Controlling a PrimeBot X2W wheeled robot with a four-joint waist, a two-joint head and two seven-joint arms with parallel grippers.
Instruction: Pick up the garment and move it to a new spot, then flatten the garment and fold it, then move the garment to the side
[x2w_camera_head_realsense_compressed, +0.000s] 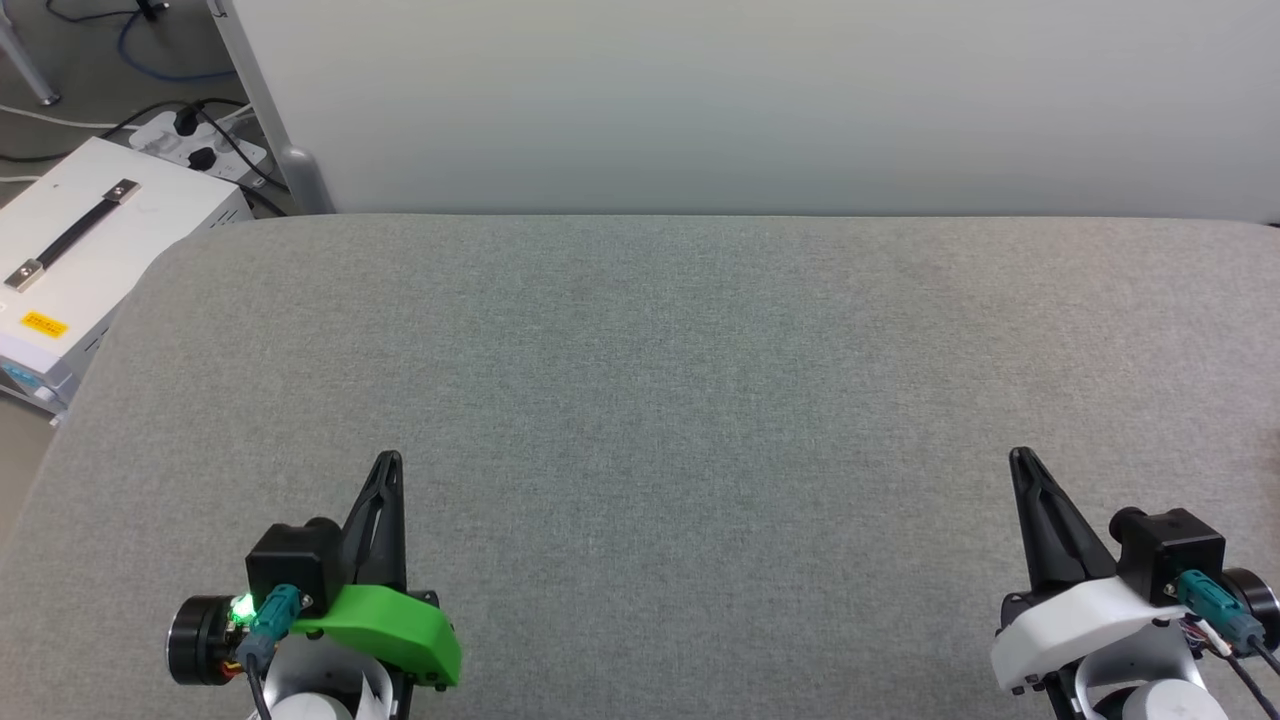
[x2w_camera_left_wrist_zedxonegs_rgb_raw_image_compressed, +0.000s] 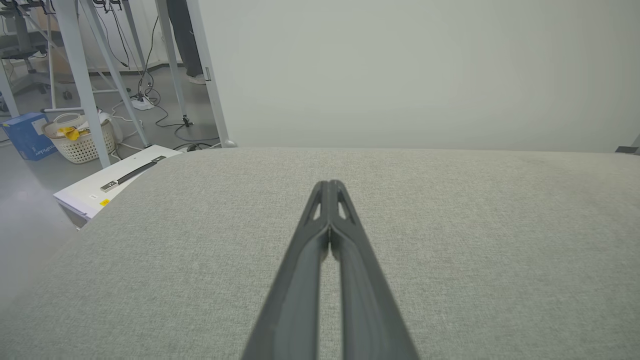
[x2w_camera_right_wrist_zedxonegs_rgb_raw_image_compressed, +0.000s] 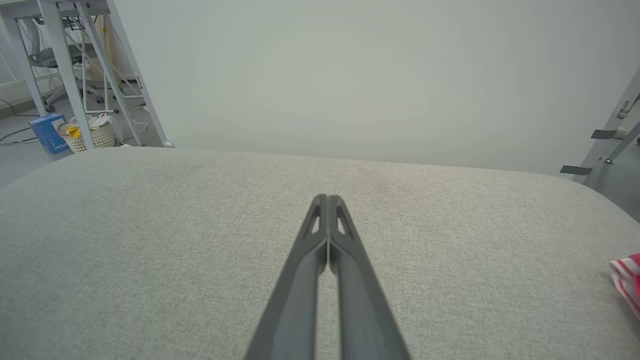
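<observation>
At 3 o'clock from right gripper (x2w_camera_right_wrist_zedxonegs_rgb_raw_image_compressed: 327, 199): garment (x2w_camera_right_wrist_zedxonegs_rgb_raw_image_compressed: 629, 280) trim, near grey pad (x2w_camera_right_wrist_zedxonegs_rgb_raw_image_compressed: 150, 225) rim. It and left gripper (x2w_camera_left_wrist_zedxonegs_rgb_raw_image_compressed: 330, 185) clenched, empty. Risk: unopened fingers shove cloth overboard.

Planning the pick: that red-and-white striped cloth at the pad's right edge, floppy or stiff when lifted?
Likely floppy: the striped cloth looks rumpled, so it should drape from a pinch. Probably light, as thin fabric. The textured grey pad may grip it if pushed.
</observation>
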